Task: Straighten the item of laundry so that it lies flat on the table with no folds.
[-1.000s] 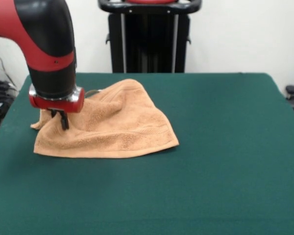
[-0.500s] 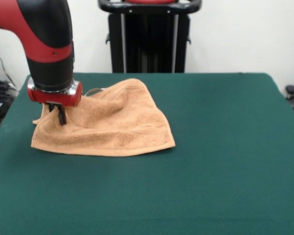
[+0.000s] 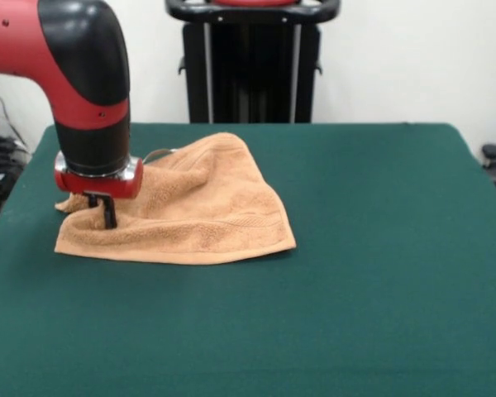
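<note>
I see the orange-tan towel [image 3: 190, 211] lying rumpled on the far left part of the green worktop [image 3: 380, 273]. The gripper [image 3: 106, 213] presses into its left edge; I cannot tell how the jaws stand.

The arm [image 3: 83, 83] is a thick rounded tube, glossy red with broad black sections and small dark screw holes in the red band. Its wrist ends in a red ring edged with polished metal. Below that sits the small black gripper [image 3: 106, 211], thin and dark.
</note>
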Controlling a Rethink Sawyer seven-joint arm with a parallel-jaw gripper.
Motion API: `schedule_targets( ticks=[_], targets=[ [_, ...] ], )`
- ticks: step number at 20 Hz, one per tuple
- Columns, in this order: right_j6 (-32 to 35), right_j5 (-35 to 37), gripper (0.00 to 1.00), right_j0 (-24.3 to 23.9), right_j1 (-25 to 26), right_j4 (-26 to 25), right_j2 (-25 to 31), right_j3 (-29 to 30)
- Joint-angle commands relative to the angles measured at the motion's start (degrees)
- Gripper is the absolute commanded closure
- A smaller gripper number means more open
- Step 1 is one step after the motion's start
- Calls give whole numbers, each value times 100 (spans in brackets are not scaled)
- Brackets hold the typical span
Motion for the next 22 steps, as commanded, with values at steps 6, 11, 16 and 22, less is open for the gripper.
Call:
schedule_targets(
  ticks=[6,11,16,22],
  targets=[
    [-118,-284,100,364,964,-253,427,-449],
    [-81,-40,100,477,863,-151,482,-506],
    [-45,176,100,603,667,-116,446,-496],
    [-114,517,100,586,248,-4,364,-146]
  ],
)
